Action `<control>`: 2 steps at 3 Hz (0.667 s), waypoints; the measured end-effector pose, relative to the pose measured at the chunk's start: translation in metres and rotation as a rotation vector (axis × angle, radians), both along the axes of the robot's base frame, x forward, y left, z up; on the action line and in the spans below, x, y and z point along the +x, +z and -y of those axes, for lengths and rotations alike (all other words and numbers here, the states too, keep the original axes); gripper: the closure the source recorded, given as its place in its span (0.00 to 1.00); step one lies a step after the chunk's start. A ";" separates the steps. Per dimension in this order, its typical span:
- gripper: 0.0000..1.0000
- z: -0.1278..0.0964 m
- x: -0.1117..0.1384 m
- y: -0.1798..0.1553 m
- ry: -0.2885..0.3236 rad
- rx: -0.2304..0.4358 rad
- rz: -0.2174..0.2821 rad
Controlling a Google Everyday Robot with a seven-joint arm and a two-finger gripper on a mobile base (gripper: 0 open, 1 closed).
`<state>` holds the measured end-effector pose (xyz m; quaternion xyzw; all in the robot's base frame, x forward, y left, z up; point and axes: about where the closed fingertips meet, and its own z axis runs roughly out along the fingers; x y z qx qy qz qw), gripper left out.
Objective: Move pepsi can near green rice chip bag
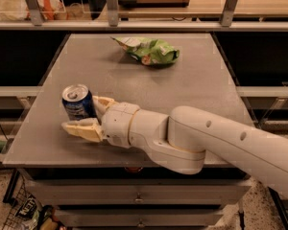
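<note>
The pepsi can [78, 102], dark blue with a silver top, stands upright at the front left of the grey table [192, 80]. My gripper [82, 114] is open right at the can. One cream finger [81, 129] lies in front of the can and the other [103, 103] is against its right side. The green rice chip bag [151, 51], light green and wrinkled, lies flat at the far middle of the table, well away from the can. My white arm reaches in from the lower right.
A railing and shelf [144, 25] run along the table's far edge, with bags behind glass at the back left [24, 6]. The table's front edge [86, 161] drops to drawers below. Bare table lies between can and bag.
</note>
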<state>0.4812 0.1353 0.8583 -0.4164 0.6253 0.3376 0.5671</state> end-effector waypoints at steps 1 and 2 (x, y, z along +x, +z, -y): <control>0.65 0.000 -0.001 -0.001 0.002 -0.010 0.019; 0.88 0.016 0.020 0.015 -0.074 -0.060 0.053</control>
